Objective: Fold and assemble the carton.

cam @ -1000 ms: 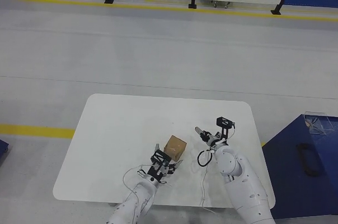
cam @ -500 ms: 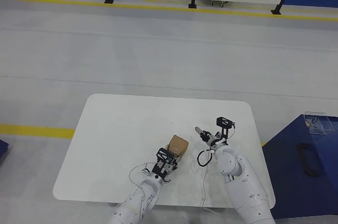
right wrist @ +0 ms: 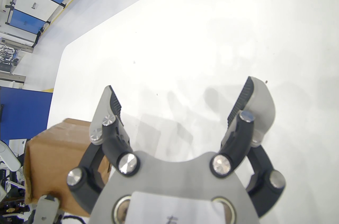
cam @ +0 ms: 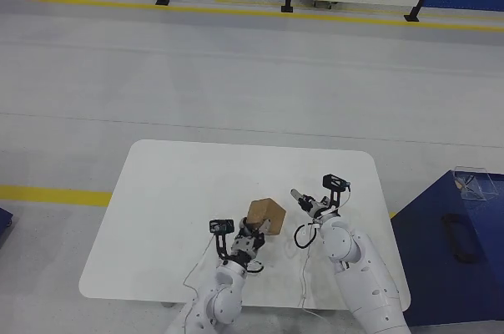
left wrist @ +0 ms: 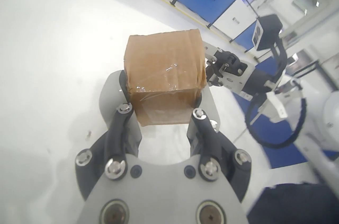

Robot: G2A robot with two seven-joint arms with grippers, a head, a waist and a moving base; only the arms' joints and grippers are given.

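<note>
A closed brown carton point(cam: 266, 215), taped with clear tape, is held tilted in the air above the middle of the white table point(cam: 177, 192). My left gripper point(cam: 250, 237) is on its near side. In the left wrist view the two fingers point(left wrist: 204, 103) clasp the carton point(left wrist: 164, 68) low down on both sides, so the left gripper point(left wrist: 161, 95) is shut on it. My right gripper point(cam: 300, 200) is just to the right of the carton, open and holding nothing. In the right wrist view the right gripper point(right wrist: 180, 95) stands above bare table, with the carton point(right wrist: 53, 151) beside one finger.
A thin cable point(cam: 304, 275) runs across the table's front right part beside the right arm. A blue cabinet point(cam: 461, 242) stands off the table's right side. The table's left half and far side are bare.
My left gripper has turned at the wrist, moved in and shut on the carton. The carton has shifted slightly away and to the right. The right arm has kept still.
</note>
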